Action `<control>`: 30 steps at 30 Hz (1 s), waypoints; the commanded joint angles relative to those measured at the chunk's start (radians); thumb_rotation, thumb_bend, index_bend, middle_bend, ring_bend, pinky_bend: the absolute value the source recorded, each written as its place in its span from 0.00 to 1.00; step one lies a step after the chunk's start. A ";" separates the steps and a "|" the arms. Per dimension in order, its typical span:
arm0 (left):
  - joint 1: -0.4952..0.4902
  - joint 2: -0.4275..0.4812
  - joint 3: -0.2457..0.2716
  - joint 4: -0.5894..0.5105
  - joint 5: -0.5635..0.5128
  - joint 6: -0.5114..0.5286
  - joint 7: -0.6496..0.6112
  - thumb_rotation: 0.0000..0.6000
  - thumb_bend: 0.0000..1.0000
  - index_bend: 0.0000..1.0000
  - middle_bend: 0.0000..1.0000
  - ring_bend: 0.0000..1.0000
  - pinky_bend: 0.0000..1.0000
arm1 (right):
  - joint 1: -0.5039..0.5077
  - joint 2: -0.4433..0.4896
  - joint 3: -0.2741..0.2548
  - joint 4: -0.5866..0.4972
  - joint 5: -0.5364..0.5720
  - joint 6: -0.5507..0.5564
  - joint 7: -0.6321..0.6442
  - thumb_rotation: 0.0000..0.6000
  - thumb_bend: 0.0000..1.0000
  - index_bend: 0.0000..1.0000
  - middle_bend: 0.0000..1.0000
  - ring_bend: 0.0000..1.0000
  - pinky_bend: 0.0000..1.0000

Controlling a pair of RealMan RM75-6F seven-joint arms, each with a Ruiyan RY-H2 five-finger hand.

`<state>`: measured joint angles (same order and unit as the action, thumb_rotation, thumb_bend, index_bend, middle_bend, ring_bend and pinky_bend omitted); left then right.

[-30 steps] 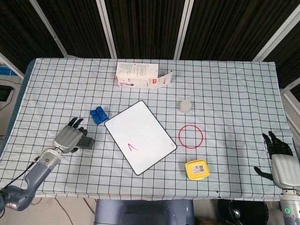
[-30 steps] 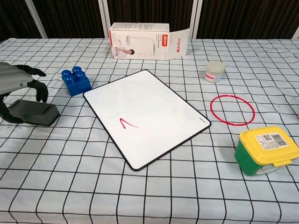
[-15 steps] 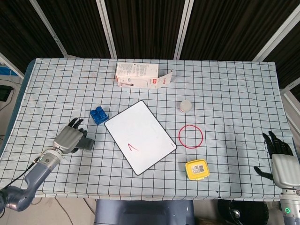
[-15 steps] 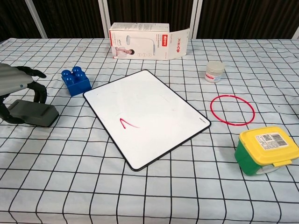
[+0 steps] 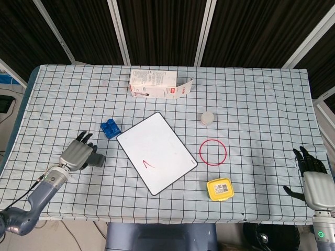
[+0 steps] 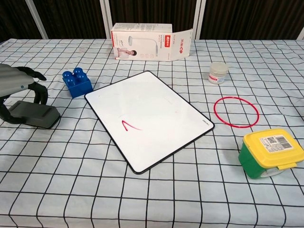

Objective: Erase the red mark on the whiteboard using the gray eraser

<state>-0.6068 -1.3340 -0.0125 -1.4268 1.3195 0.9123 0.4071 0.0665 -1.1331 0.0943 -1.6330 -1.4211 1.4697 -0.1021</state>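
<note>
The whiteboard (image 5: 157, 152) lies tilted near the middle of the checked table, with a small red mark (image 5: 149, 164) near its front edge, also plain in the chest view as the red mark (image 6: 130, 126). Left of it the gray eraser (image 6: 35, 115) lies flat on the cloth. My left hand (image 5: 77, 154) arches over it, fingers curled onto its far edge and thumb at its near left end, gripping it. My right hand (image 5: 313, 178) hovers at the table's right front edge with fingers spread and nothing in it.
A blue block (image 6: 77, 82) sits between the eraser and the whiteboard (image 6: 147, 118). A white carton (image 5: 157, 84) lies at the back. A small jar (image 5: 208, 118), a red ring (image 5: 213, 152) and a yellow-lidded green container (image 5: 219, 189) are right of the board.
My left hand's fingers have curled a little closer over the eraser, and about as much of the eraser shows past the hand. The right hand has stayed still.
</note>
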 commanded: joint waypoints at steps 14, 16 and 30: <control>-0.012 0.065 -0.031 -0.109 0.041 0.047 -0.047 1.00 0.27 0.45 0.47 0.07 0.07 | -0.001 -0.001 -0.001 -0.001 0.001 0.000 0.000 1.00 0.01 0.00 0.02 0.14 0.18; -0.022 0.077 -0.040 -0.145 0.050 0.053 -0.039 1.00 0.28 0.45 0.47 0.07 0.06 | -0.001 0.000 -0.002 -0.002 0.001 0.000 -0.001 1.00 0.01 0.00 0.02 0.14 0.18; -0.213 -0.049 -0.142 -0.223 -0.175 -0.057 0.274 1.00 0.27 0.46 0.48 0.07 0.06 | -0.002 -0.003 -0.002 0.002 0.000 0.004 -0.001 1.00 0.01 0.00 0.02 0.14 0.18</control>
<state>-0.7813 -1.3397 -0.1363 -1.6635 1.1877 0.8760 0.6383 0.0641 -1.1358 0.0925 -1.6308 -1.4215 1.4738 -0.1030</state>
